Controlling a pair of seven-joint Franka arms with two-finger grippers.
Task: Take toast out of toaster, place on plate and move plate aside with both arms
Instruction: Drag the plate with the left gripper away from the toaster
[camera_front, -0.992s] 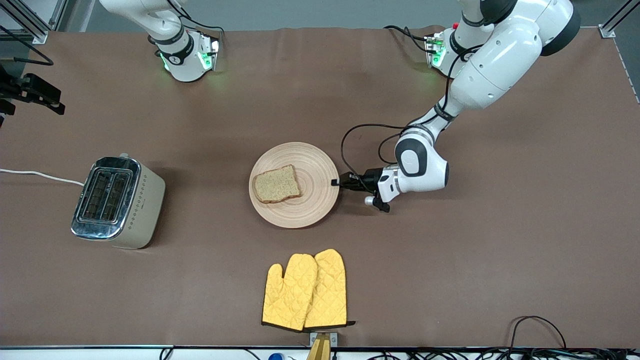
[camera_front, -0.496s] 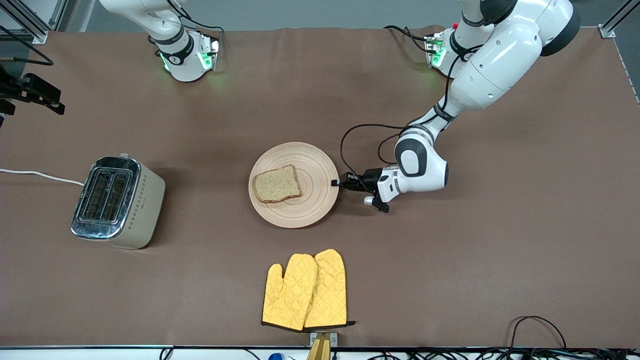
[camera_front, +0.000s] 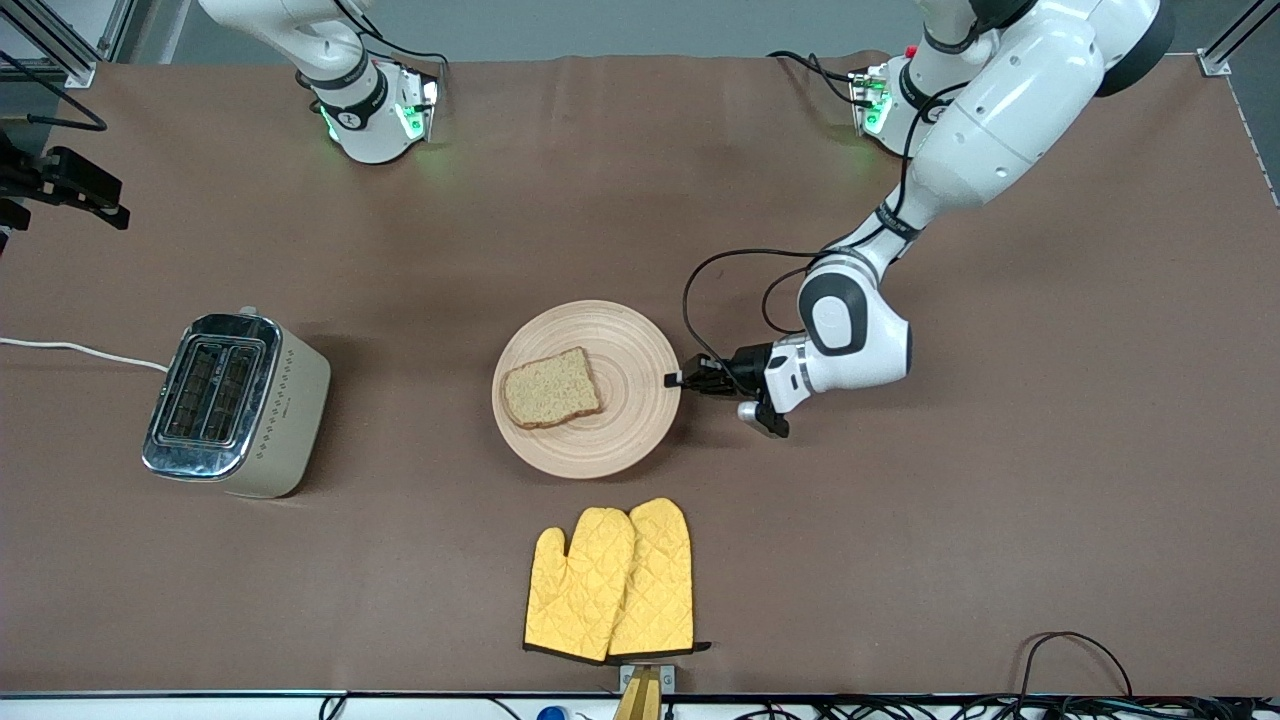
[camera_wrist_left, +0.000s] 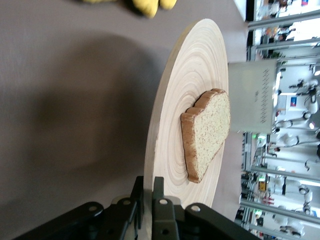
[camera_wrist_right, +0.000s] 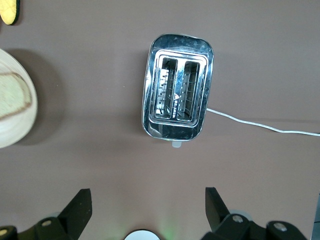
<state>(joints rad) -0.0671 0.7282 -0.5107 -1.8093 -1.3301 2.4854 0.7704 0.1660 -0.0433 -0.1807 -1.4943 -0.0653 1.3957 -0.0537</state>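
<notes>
The round beige wooden plate (camera_front: 630, 400) is at the table's middle with the toast (camera_front: 552, 388) lying flat on it. My left gripper (camera_front: 675, 379) is shut on the plate's rim, on the side toward the left arm's end. In the left wrist view the two black fingers (camera_wrist_left: 161, 192) clamp the rim of the plate (camera_wrist_left: 175, 130), the toast (camera_wrist_left: 207, 132) rests on it, and a broad shadow lies on the table below. My right gripper (camera_wrist_right: 147, 195) is open and empty, high over the table near its own base, and shows at the left edge of the front view.
A chrome toaster (camera_front: 232, 403) with empty slots stands toward the right arm's end, its white cord (camera_front: 80, 350) trailing off the table. It also shows in the right wrist view (camera_wrist_right: 177, 92). Two yellow oven mitts (camera_front: 612, 580) lie nearer the front camera than the plate.
My left gripper has shifted the plate with the toast a little toward the front camera and the oven mitts. The right arm has not visibly moved.
</notes>
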